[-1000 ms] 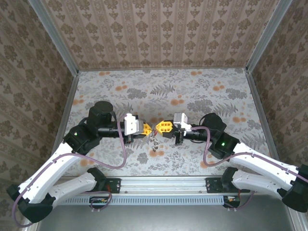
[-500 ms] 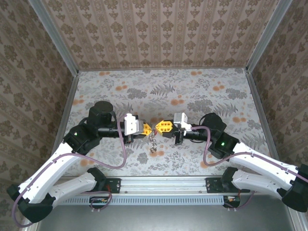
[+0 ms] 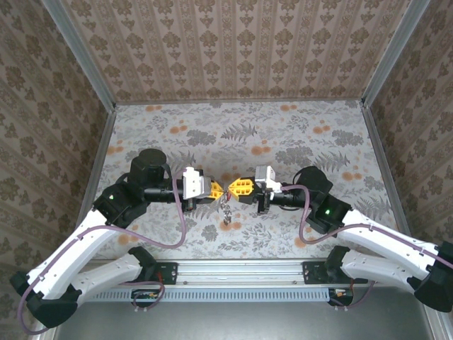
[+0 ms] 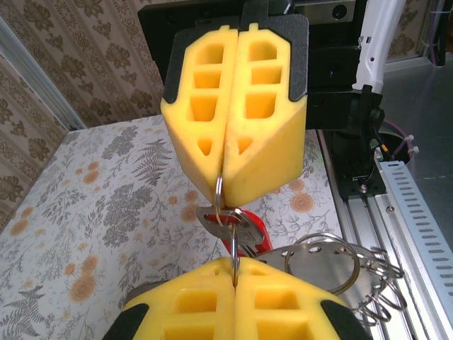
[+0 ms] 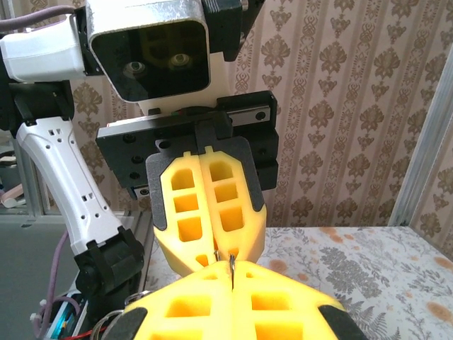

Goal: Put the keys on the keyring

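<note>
The table (image 3: 283,134) is taken in first: wide patterned surface lies open on the far side of the left gripper (image 3: 216,189), right out to the back wall (image 3: 241,49). More free surface is seen off to either side of it, up to the metal-edged side walls. On its near side, only a narrow strip is left before the rail (image 3: 241,273) at the table's front edge.

The left arm (image 3: 85,244) is swept in from the near left corner. The right arm (image 3: 382,241) is mirrored across from it.

The right gripper (image 3: 239,187) is set tip to tip against the left gripper, almost touching it. Both are raised above the table.

The left gripper's yellow fingers (image 4: 184,312) are pressed together, and a thin wire (image 4: 233,255) is pinched upright in their seam. The right gripper's fingers are pressed together too, and a small loop (image 4: 218,193) is clamped at their very tip.

The keyring (image 4: 304,244), greyish here, is seen just beside the left gripper's tip, toward the rail. A chain of small rings (image 4: 375,294) is trailed off its far end. Whether the pinched wire is part of it cannot be told.

The keys (image 4: 237,225), silvery with a red piece, are hung in the slim gap off the left gripper's tip, below the small loop and clear of the table.
</note>
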Robot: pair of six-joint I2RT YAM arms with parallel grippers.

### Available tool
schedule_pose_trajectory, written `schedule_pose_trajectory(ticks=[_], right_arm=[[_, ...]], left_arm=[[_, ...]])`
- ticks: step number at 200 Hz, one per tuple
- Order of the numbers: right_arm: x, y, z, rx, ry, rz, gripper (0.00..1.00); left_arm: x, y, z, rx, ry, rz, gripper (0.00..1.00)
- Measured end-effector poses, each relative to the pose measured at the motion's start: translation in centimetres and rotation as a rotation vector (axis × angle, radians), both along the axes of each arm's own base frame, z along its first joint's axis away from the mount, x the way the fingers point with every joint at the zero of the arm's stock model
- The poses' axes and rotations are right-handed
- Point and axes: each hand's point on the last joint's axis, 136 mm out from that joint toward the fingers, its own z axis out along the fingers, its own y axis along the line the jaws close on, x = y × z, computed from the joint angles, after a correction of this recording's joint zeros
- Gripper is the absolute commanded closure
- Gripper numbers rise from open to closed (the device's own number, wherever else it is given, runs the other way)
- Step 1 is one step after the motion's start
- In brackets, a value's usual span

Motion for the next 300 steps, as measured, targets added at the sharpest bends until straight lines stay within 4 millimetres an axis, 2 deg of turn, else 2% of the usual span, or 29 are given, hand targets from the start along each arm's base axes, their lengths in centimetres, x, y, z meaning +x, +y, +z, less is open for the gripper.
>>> schedule_pose_trajectory(ticks=[109, 170, 243, 300], right_arm=[[-0.1, 0.1, -0.2, -0.006, 0.004, 0.010, 1.00], [-0.5, -0.3, 0.5, 0.010, -0.011, 0.011, 1.00], [-0.1, 0.2, -0.5, -0.016, 0.012, 0.014, 1.00], [-0.1, 0.2, -0.5, -0.015, 0.011, 0.013, 1.00]], left_arm=[[0.0, 0.0, 0.0, 0.000, 0.000, 0.000, 1.00], [0.0, 0.0, 0.0, 0.000, 0.000, 0.000, 1.00], [0.1, 0.0, 0.0, 0.001, -0.001, 0.005, 1.00], [0.1, 0.0, 0.0, 0.001, -0.001, 0.005, 1.00]])
